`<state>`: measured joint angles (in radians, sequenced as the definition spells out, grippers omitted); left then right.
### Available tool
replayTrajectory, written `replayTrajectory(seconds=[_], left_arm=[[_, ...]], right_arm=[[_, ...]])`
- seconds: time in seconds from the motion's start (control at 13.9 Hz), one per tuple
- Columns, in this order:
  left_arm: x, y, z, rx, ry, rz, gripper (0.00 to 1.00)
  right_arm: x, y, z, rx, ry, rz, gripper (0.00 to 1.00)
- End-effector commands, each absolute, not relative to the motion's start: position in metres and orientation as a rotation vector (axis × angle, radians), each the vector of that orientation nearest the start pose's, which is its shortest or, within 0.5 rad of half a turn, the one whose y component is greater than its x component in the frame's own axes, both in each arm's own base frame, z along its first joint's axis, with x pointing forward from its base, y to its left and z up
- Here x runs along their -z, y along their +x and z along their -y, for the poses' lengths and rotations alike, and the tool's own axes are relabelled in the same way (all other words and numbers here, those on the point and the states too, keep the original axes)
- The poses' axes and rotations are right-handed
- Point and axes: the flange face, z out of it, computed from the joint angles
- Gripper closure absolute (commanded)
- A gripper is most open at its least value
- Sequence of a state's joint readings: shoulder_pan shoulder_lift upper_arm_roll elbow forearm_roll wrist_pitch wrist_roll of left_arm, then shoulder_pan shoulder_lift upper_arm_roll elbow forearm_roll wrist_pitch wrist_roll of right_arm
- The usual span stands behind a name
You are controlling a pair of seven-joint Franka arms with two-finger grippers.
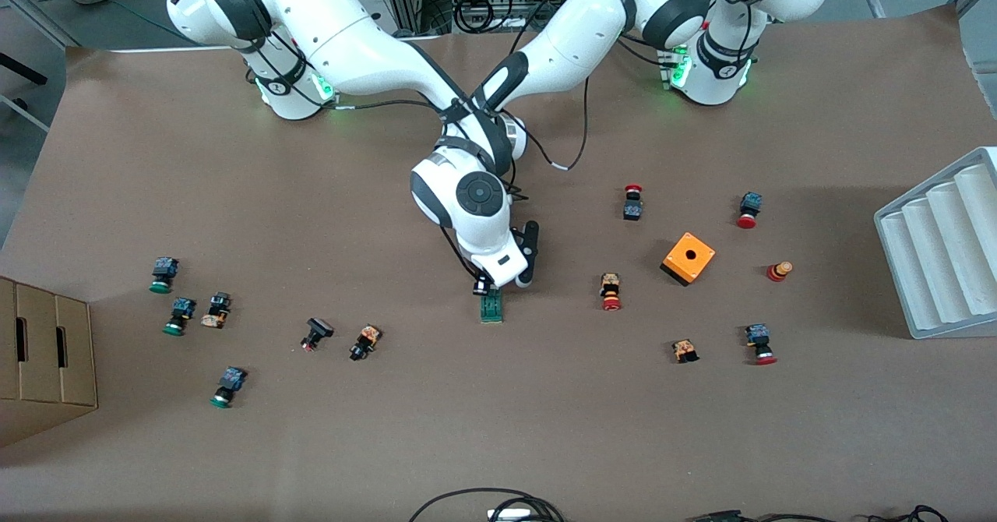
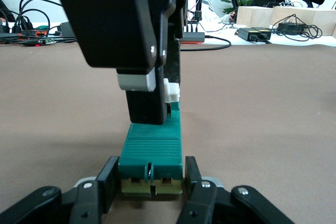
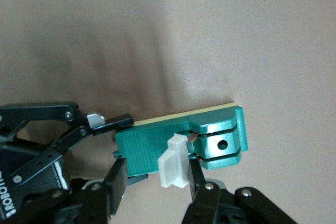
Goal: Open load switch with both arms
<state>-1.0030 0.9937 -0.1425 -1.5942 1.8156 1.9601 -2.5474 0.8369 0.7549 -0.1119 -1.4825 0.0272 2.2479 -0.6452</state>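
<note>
The load switch (image 1: 491,308), a narrow green block, lies mid-table. In the left wrist view my left gripper (image 2: 151,179) lies low along the table, its two fingers pressed on either side of the end of the load switch (image 2: 152,150) that points toward the robots. My right gripper (image 1: 484,284) comes down from above. In the right wrist view its fingertips (image 3: 156,179) stand apart beside the green body (image 3: 149,148). The white sliding piece (image 3: 173,161) sits between them, against one finger (image 3: 197,182). In the front view the right hand hides the left gripper.
An orange box with a hole (image 1: 688,258) and several red-capped push buttons (image 1: 611,291) lie toward the left arm's end. Green-capped buttons (image 1: 179,315) lie toward the right arm's end. A grey ridged tray (image 1: 942,249) and a cardboard box (image 1: 43,358) stand at the table's ends.
</note>
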Motion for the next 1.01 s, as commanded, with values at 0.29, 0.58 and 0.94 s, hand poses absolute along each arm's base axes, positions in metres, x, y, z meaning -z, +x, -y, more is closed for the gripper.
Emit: replayTrajectory(seconds=[0.29, 0.58, 0.94], left_arm=[[-0.041, 0.337, 0.570, 1.808, -2.545, 0.091, 0.42], [-0.041, 0.337, 0.570, 1.808, -2.545, 0.091, 0.42], [-0.041, 0.337, 0.570, 1.808, -2.545, 0.091, 0.42]], right_arm=[[-0.221, 0.511, -0.498, 0.053, -2.449, 2.071, 0.46], [-0.216, 0.508, -0.502, 0.056, -2.440, 2.080, 0.46], [-0.215, 0.508, -0.502, 0.061, -2.440, 2.080, 0.47]])
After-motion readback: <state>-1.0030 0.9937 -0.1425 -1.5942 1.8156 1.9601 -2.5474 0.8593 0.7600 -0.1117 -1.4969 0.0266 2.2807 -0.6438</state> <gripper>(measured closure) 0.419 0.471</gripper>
